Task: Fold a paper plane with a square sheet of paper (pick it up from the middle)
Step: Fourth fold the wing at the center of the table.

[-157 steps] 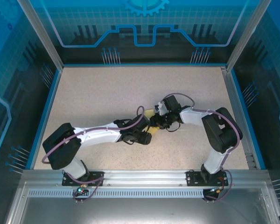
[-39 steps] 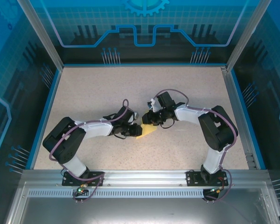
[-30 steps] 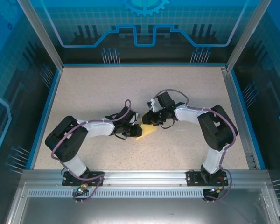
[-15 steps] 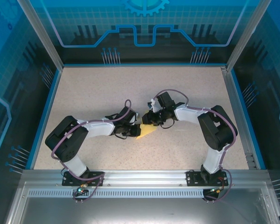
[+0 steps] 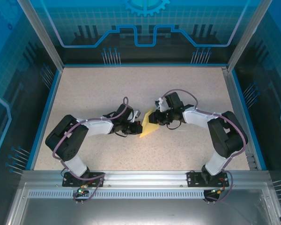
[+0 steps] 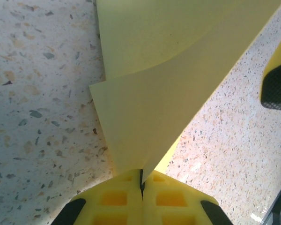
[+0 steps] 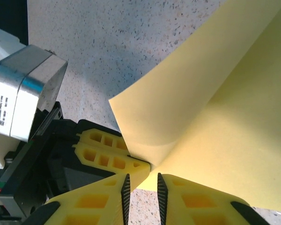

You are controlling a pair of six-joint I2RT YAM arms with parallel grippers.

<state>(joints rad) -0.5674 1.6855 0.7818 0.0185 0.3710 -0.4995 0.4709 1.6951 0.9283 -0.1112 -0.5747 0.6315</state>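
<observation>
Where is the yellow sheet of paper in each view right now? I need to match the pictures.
Top external: the sheet of paper, near the picture's centre.
Left wrist: upper middle, narrowing down into the left claw.
Right wrist: the right half.
Shared landmark: the left claw, shut on the sheet: lower left in the right wrist view, just left of the sheet from above.

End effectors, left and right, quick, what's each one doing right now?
Left end effector: closed, pinching the yellow paper sheet.
Right end effector: jaws slightly apart at the sheet's edge, not clamping it.
</observation>
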